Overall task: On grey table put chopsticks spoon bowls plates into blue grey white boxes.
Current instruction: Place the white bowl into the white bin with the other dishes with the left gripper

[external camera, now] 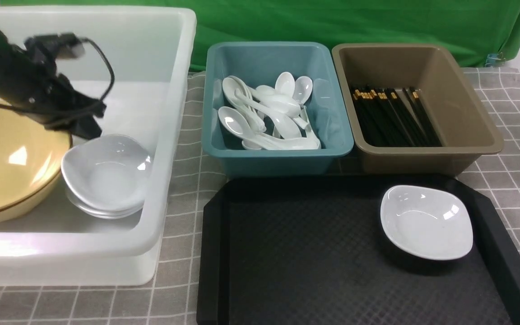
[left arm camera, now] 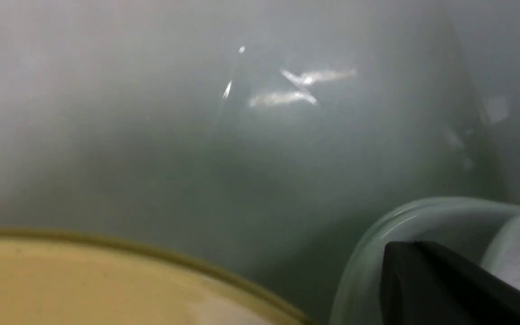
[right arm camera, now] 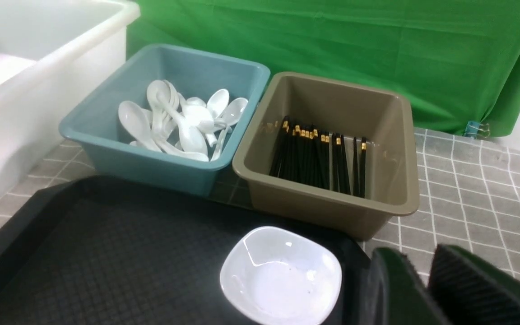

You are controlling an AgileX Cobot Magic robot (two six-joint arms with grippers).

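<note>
My left gripper (external camera: pixel 89 132) reaches down into the white box (external camera: pixel 169 113) and is shut on the far rim of the top plate (external camera: pixel 106 174), which lies on a stack of plates. Its dark fingertips (left arm camera: pixel 400 253) sit on that plate's rim (left arm camera: pixel 368 234). Yellow bowls (external camera: pixel 11 153) lie beside the stack, and one bowl rim (left arm camera: pixel 84 280) shows close by. Another plate (external camera: pixel 427 221) rests on the black tray (external camera: pixel 309 253). My right gripper (right arm camera: pixel 411 253) hovers high up, away from that plate (right arm camera: pixel 280 275), slightly open and holding nothing.
The blue box (external camera: pixel 278 158) holds several white spoons (external camera: pixel 269 113). The grey box (external camera: pixel 467 122) holds several chopsticks (external camera: pixel 391 117). Both stand behind the tray on the grey table (external camera: pixel 183 216). A green cloth hangs at the back.
</note>
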